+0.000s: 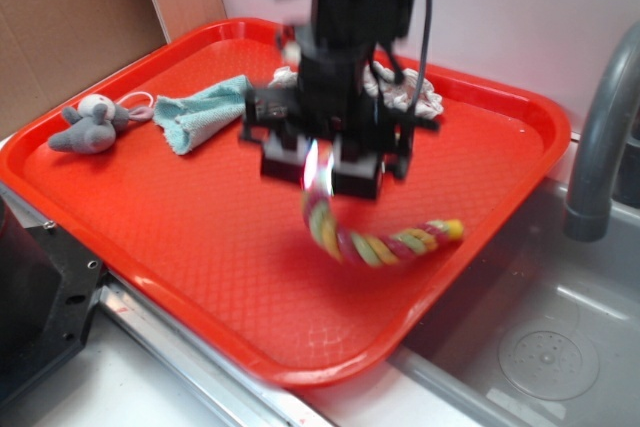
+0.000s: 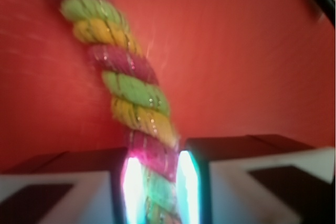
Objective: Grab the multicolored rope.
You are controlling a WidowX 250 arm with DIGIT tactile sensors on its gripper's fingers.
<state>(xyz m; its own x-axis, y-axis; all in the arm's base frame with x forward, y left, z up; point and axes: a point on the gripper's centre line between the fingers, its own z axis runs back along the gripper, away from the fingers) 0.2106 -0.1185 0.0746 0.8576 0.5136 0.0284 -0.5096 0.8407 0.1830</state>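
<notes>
Between the end effector (image 2: 156, 192) jaws: the multicolored rope (image 2: 126, 85).

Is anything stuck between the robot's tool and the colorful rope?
No. The tool is already shut on the multicolored rope, with one end pinched right between its fingers. The rest hangs down toward the red tray.

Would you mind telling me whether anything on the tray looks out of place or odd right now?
Nothing looks spilled or damaged. The multicolored rope is pinched at one end in the gripper, its far end trailing toward the red tray. The teal cloth and the grey mouse toy lie undisturbed.
</notes>
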